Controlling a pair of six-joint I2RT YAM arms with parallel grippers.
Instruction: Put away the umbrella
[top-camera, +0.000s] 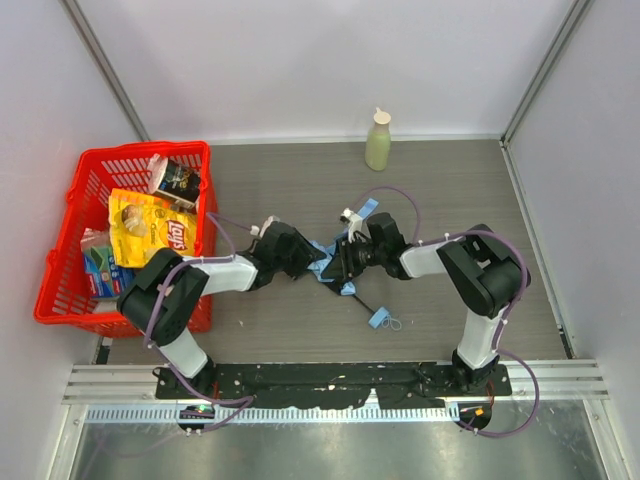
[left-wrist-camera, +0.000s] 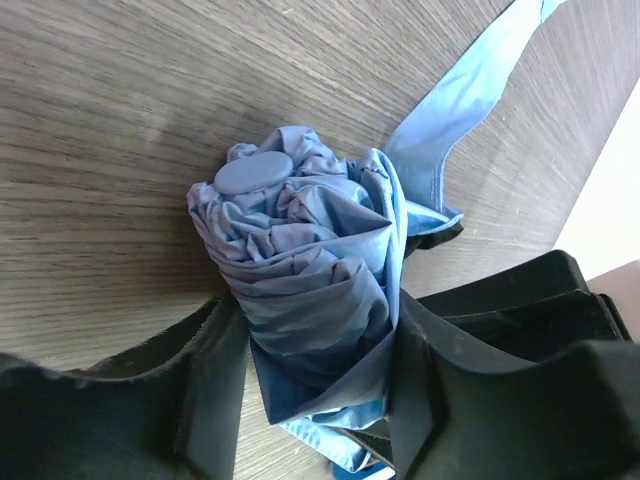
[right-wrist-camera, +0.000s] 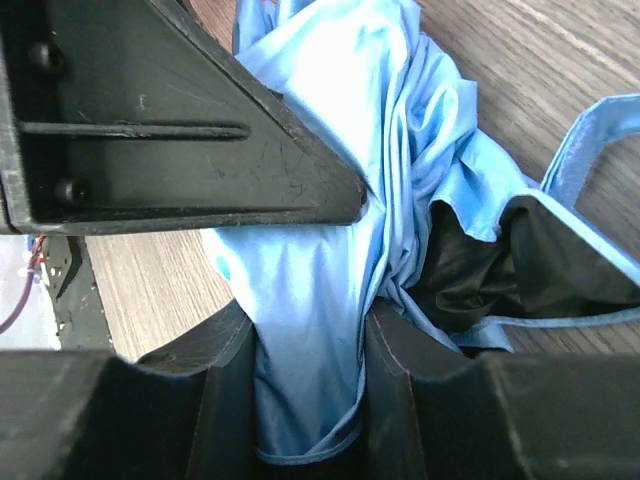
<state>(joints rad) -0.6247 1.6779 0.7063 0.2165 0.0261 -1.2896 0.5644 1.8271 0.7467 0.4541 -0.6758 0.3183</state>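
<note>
The sky-blue umbrella (top-camera: 333, 262) lies bunched in the middle of the wood table, between both grippers. Its thin black shaft runs to the small light-blue handle (top-camera: 380, 319) nearer the front; its strap (top-camera: 366, 209) sticks out toward the back. My left gripper (top-camera: 305, 258) is closing on the rolled canopy end (left-wrist-camera: 300, 290), whose round cap (left-wrist-camera: 254, 173) points away. My right gripper (top-camera: 347, 262) is shut on a fold of the fabric (right-wrist-camera: 310, 340), with black lining (right-wrist-camera: 500, 270) showing beside it. The left gripper's black body fills the upper left of the right wrist view.
A red basket (top-camera: 70, 250) with a yellow chips bag (top-camera: 150, 225) and other packets stands at the left. A pale green bottle (top-camera: 379, 141) stands at the back wall. White walls close in the table on three sides.
</note>
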